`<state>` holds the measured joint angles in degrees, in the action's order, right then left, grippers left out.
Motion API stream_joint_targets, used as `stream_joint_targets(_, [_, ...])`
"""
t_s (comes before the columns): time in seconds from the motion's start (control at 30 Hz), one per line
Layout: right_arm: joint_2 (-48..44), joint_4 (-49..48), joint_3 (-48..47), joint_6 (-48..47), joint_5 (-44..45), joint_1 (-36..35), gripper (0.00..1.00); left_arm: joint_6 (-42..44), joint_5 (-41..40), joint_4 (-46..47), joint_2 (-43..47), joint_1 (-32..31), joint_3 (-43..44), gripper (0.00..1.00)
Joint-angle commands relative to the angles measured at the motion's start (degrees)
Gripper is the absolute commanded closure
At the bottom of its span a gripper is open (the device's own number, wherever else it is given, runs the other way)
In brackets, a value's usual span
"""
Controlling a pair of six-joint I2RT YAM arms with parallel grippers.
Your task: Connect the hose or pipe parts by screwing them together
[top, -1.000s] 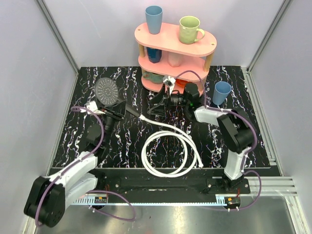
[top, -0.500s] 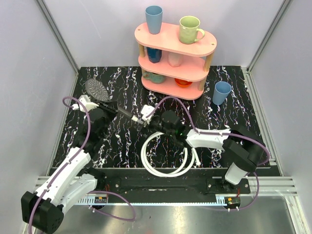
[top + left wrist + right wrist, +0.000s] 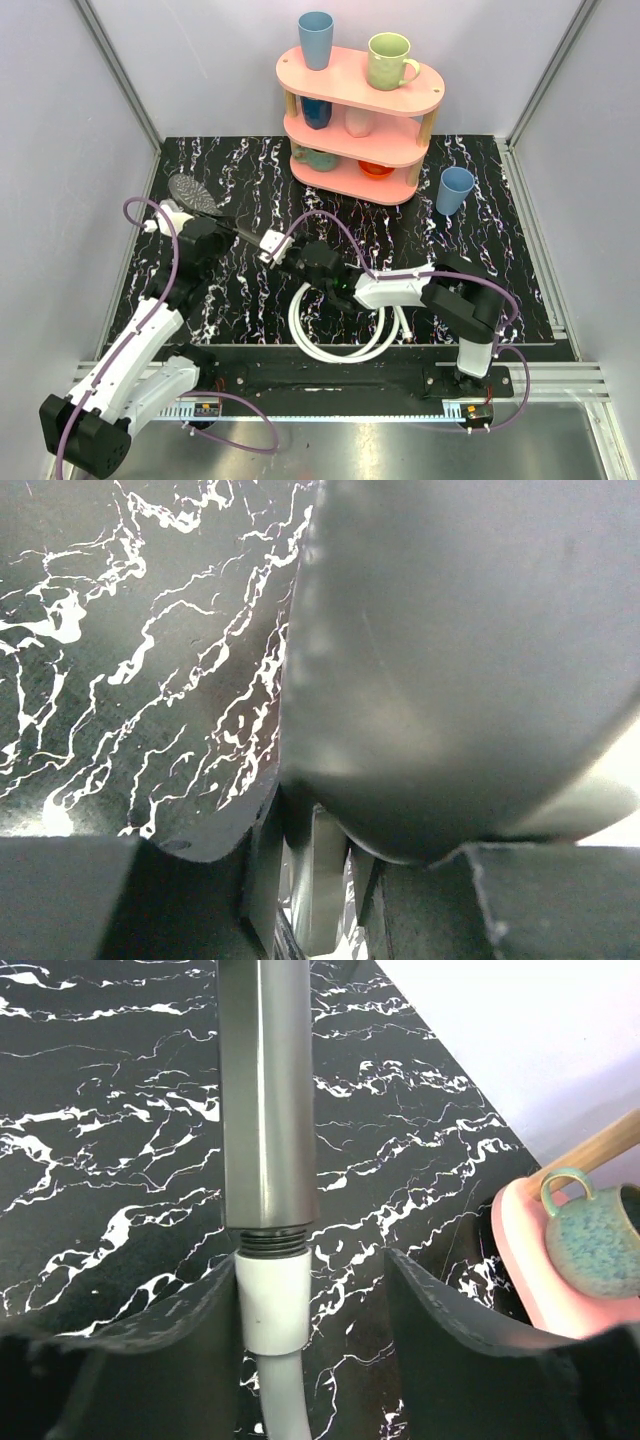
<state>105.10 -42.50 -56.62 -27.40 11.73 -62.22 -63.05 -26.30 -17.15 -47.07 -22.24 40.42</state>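
Our left fingers (image 3: 520, 910) clamp shut on the handle (image 3: 265, 1090) of the one shower head (image 3: 190, 190). Our right fingers (image 3: 440, 1340) stand spread astride the fitting (image 3: 272, 1305) of the one hose (image 3: 293, 322).

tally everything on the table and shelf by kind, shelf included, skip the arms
blue cups: 3
mugs: 2, green and teal
pale cup: 1
orange bowl: 1
pink shelf: 1
shower head: 1
white hose: 1
total: 10
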Motion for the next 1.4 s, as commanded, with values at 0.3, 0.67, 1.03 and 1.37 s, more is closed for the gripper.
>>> stream_joint_targets(0.3, [-1.73,3.2,-7.01,6.81,-13.79,2.18,1.0,4.15,13.9,25.02,4.87,-0.44,-12.78,1.0])
stream_joint_targets(0.67, [-1.92,17.1,-15.53,18.43,-49.32,15.45,1.0,13.04,33.58,69.04,4.45,-0.08,-29.17,1.0])
stream_joint_targets(1.03, [4.58,21.49,-24.93,30.29,-82.81,23.98,1.0,15.23,50.36,93.95,-10.92,0.09,-28.56,1.0])
stream_joint_targets(1.37, [2.93,22.55,-22.75,31.54,-79.6,25.48,0.56,18.48,48.9,91.28,-13.67,0.27,-24.88,1.0])
